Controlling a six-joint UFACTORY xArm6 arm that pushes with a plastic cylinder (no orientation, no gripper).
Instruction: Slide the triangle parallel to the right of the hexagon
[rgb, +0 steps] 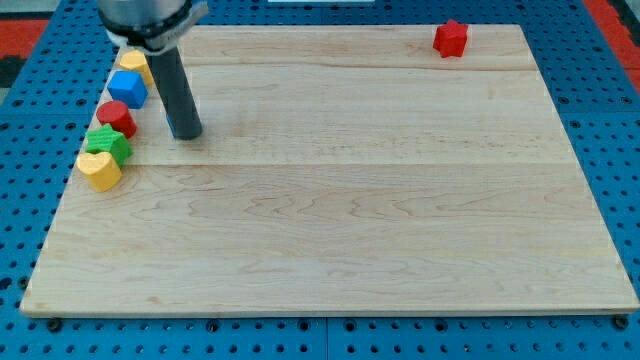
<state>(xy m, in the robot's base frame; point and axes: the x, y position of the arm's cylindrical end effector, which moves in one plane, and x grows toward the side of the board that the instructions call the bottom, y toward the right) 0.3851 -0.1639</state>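
A row of blocks lies along the board's left edge. From the top down they are a yellow block (131, 63) partly hidden behind the arm, a blue block (128, 88), a red rounded or hexagon-like block (116, 118), a green star-like block (108, 144) and a yellow heart (99, 169). I cannot tell for sure which is the triangle; the blue one behind my tip may be. My tip (187, 135) rests on the board right of the red block, a short gap away, touching a blue block mostly hidden behind it.
A red star (451, 38) sits near the board's top right corner. The wooden board (330, 220) lies on a blue perforated table. The arm's body (150, 20) hangs over the top left corner.
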